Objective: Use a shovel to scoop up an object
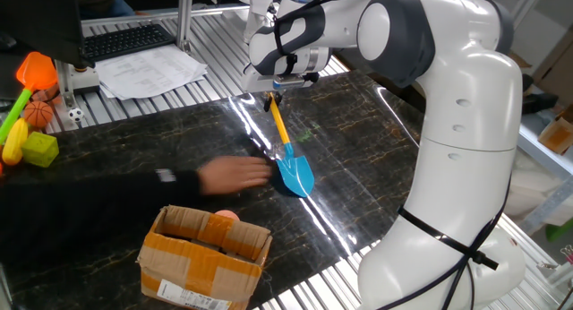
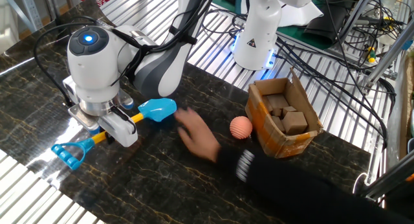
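The toy shovel has a bright blue blade [image 1: 295,175], a yellow-orange shaft [image 1: 280,126] and a blue looped handle [image 2: 67,153]. The blade [image 2: 157,109] lies on the dark table. My gripper [image 2: 114,127] is closing around the shaft; in the one fixed view it [image 1: 276,88] is at the shaft's upper part. The salmon-orange ball [image 2: 240,127] rests on the table beside the cardboard box, well right of the blade. In the one fixed view only its top [image 1: 227,217] peeks over the box.
A person's hand [image 1: 235,174] and dark sleeve [image 2: 284,185] are blurred between blade and ball. An open cardboard box [image 2: 282,118] holds brown blocks. Toys, including a mini basketball [image 1: 37,114] and an orange spade head [image 1: 36,72], sit at the far left. Papers [image 1: 148,73] lie behind.
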`<state>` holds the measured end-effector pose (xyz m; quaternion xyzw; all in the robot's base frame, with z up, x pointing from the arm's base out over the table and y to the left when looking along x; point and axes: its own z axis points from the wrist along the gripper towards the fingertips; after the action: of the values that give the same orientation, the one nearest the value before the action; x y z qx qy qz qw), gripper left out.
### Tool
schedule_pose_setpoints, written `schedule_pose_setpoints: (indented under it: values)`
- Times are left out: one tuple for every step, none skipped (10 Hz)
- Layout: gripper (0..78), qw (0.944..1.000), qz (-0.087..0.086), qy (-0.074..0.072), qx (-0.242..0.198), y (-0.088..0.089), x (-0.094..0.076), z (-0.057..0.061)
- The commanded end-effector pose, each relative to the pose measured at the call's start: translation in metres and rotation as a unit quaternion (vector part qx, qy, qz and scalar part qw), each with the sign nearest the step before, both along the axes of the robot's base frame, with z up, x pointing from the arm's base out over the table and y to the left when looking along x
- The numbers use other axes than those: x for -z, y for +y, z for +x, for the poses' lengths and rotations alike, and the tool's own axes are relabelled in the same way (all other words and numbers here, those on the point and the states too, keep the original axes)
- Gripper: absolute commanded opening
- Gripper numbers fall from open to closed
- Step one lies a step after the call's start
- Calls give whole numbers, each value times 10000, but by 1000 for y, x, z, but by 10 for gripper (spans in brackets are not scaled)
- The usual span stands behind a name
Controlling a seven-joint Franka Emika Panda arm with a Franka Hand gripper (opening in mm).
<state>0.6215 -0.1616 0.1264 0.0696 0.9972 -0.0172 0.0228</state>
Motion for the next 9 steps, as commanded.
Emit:
schedule_pose_setpoints:
  values:
    - [13,9957,-48,42,927,0,-11,0]
    - [13,9943,-58,27,1061,0,-12,0]
    - [13,9928,-49,31,1194,1,-13,0]
    - [13,9919,-43,42,1268,1,-13,0]
    - [13,9884,-45,46,1518,3,-14,1]
    - [13,9847,-44,48,1739,6,-16,1]
    - [13,9819,-56,50,1893,10,-18,1]
    - [13,9788,-52,66,2049,14,-19,0]
    - [13,9778,-45,65,2093,16,-20,0]
